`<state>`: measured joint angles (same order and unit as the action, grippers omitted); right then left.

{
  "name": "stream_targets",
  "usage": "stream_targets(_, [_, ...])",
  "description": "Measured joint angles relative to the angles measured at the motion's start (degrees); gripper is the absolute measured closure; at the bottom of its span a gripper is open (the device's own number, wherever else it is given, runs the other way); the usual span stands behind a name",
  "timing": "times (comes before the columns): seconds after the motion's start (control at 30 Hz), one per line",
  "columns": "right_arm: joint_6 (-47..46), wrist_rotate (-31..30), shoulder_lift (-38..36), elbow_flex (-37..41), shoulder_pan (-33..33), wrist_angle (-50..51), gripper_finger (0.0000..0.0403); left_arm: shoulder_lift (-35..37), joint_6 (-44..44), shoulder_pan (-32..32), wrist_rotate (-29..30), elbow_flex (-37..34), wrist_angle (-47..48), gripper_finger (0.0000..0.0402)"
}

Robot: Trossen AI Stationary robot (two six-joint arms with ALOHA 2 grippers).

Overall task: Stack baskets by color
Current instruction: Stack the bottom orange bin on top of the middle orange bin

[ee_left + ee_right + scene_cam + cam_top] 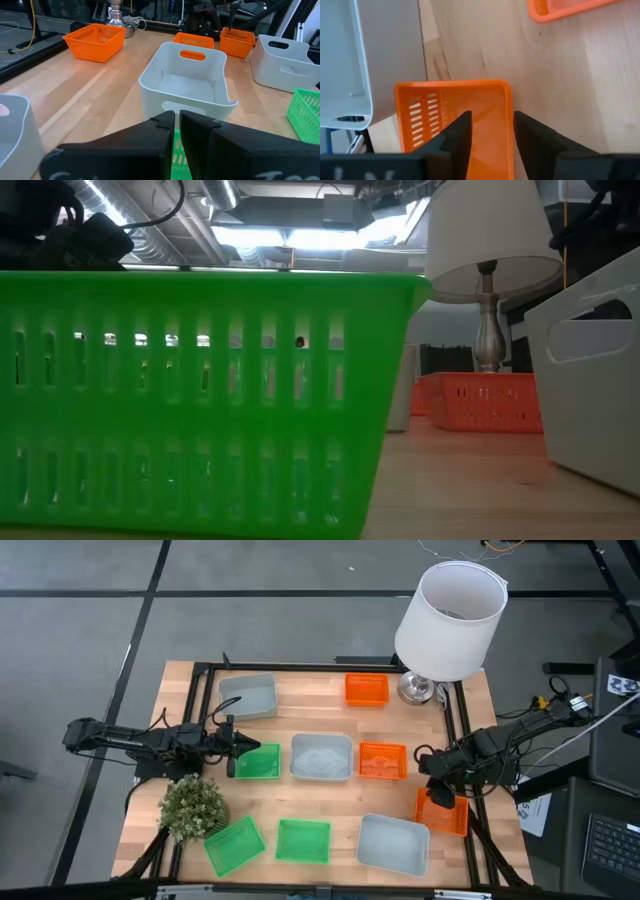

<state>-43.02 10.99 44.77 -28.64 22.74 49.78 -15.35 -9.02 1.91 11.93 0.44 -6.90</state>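
Nine baskets stand flat on the wooden table (330, 720). Three are orange (366, 689) (382, 761) (445, 813), three green (258, 762) (234, 844) (302, 840) and three pale grey (248, 697) (321, 757) (393, 842). None is stacked. My right gripper (492, 120) is open and points down over the orange basket (455, 125) at the near right. Its fingers stand on either side of one side wall (509, 115). My left gripper (177, 117) is shut and nearly level, at the left edge of the middle-left green basket (175, 150).
A big white lamp (447, 620) stands at the table's far right corner, and a small bushy plant (191, 805) at the near left. A black frame (300, 667) runs along the table's edges. The low view is filled by a green basket (200, 400).
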Motion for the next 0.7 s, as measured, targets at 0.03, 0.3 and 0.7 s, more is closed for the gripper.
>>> stream_targets(0.03, [0.1,0.5,0.0,0.0,0.0,0.2,0.0249,0.0,0.0,0.0,0.0,0.0,0.0,0.0380])
stream_targets(0.3, [0.0,1.1,0.4,0.0,0.0,3.8,0.0244,0.0,0.0,0.0,0.0,0.0,0.0,0.0380])
stream_targets(0.7, [-0.2,1.1,4.2,3.7,0.0,-0.5,0.0244,0.0,0.0,0.0,0.0,0.0,0.0,0.0380])
